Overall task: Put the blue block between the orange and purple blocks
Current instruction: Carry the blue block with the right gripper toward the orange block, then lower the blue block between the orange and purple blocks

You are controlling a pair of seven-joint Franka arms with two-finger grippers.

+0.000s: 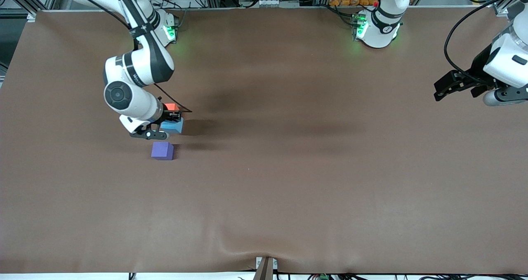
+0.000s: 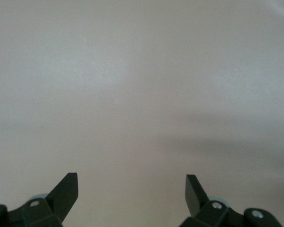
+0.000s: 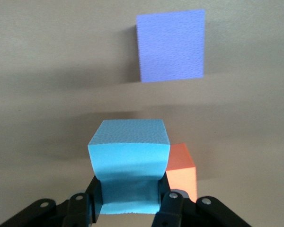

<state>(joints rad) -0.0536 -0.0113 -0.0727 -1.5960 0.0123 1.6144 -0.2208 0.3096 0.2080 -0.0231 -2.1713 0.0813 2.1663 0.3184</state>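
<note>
My right gripper (image 1: 170, 124) is clenched on the blue block (image 1: 172, 126), and in the right wrist view I see the soft sides of this block (image 3: 128, 156) pressed inward where my two fingers (image 3: 171, 208) squeeze it. From the front camera the block sits between the orange block (image 1: 170, 106) and the purple block (image 1: 162, 151), in the part of the table (image 1: 288, 168) toward my right arm's end. The blue block is lifted clear above the cloth, though my own wrist and fingers cover part of it.

The orange block is mostly hidden. In the front view only its top corner shows past my right wrist and a black cable, and in the right wrist view only a narrow part of it (image 3: 182, 172) shows beside the blue block. If it touches the blue block I cannot say. The purple block (image 3: 170, 46) is fully visible, nearer to the front camera than the blue one, with a strip of bare cloth between them.

My left gripper (image 1: 447, 87) waits in the air over the left arm's end of the table, its fingers (image 2: 66, 191) spread wide with nothing between them. Its wrist camera shows only plain cloth, and the fingers are cut off at the picture's edge.
</note>
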